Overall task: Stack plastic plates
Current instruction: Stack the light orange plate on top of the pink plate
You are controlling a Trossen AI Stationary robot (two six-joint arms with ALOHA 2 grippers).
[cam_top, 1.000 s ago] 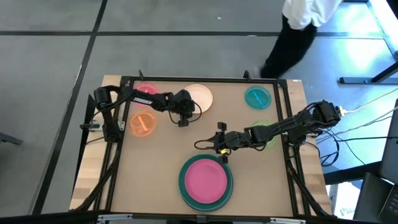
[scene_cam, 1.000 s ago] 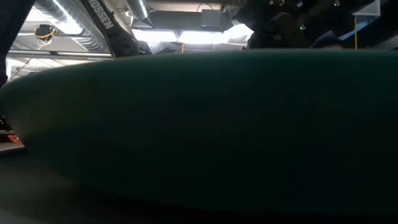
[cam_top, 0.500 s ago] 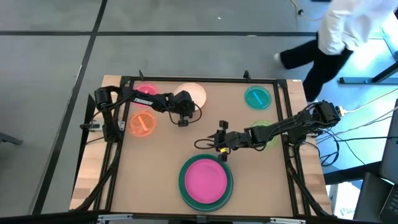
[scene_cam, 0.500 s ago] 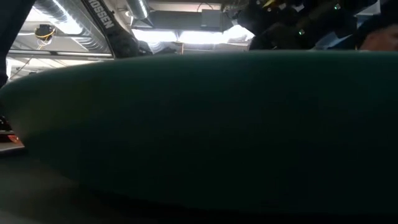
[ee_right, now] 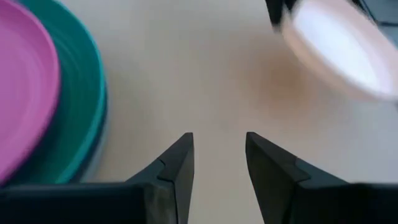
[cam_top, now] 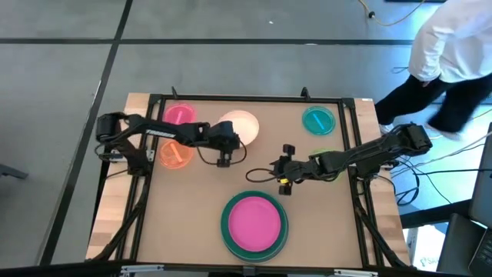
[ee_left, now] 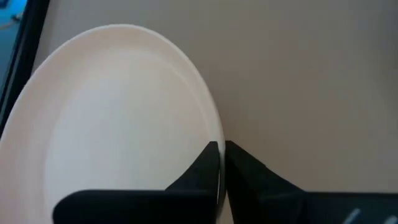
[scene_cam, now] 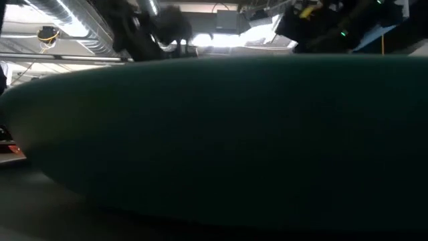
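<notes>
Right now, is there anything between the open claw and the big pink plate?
Yes. In the high view, bare table and the teal plate's rim lie between the right gripper and the large pink plate.

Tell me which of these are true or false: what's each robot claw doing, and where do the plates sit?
1. The left gripper is pinched on the rim of the cream plate. True.
2. The right gripper holds the large pink plate. False: it is open and empty over bare table, beside the stack.
3. The large pink plate lies on top of the teal plate. True.
4. The small orange plate sits by the right arm. False: it lies on the left arm's side of the table.
5. A small blue plate lies near the table's far right corner. True.
</notes>
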